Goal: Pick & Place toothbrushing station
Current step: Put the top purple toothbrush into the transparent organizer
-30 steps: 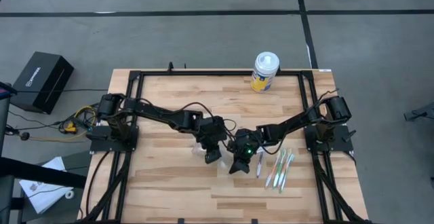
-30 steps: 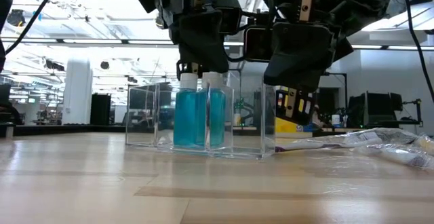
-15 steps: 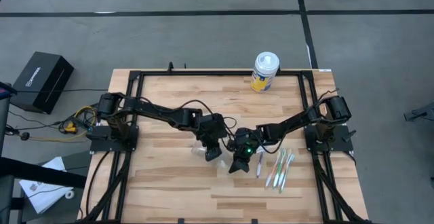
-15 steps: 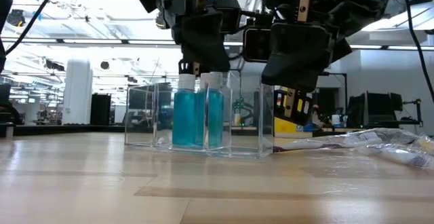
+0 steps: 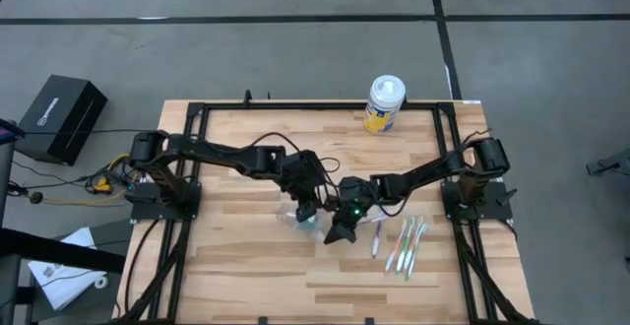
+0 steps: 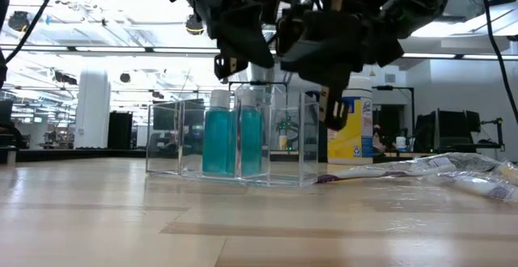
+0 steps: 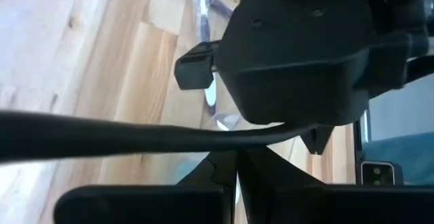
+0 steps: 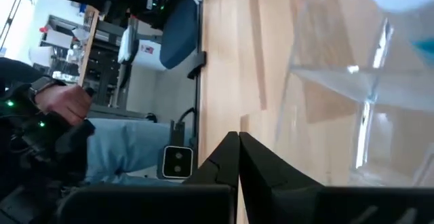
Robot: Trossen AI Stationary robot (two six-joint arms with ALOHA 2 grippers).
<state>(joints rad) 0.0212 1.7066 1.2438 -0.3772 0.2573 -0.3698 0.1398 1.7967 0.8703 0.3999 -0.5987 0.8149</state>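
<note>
A clear organiser stands on the table's middle and holds two teal tubes with white caps, upright. It also shows in the high view. Several slim toothbrushes lie flat to its right. A clear plastic bag lies on the table at the right. My left gripper is shut just above the tubes and holds nothing. My right gripper is shut, close by the organiser's right side, whose clear wall shows ahead of its fingers. My right gripper's shut fingers are close beside the organiser's wall; I cannot tell whether they touch it. My left gripper hangs above the tube caps, and I cannot tell whether it touches them.
A white and yellow canister stands at the table's far edge. Black frame rails run along the table's left and right sides. In the right wrist view a person sits beyond the table. There is bare wood toward the near edge.
My right gripper has gone slightly toward the table's left and risen a little. My left gripper has risen a little above the tubes. The organiser has slid slightly toward the table's left.
</note>
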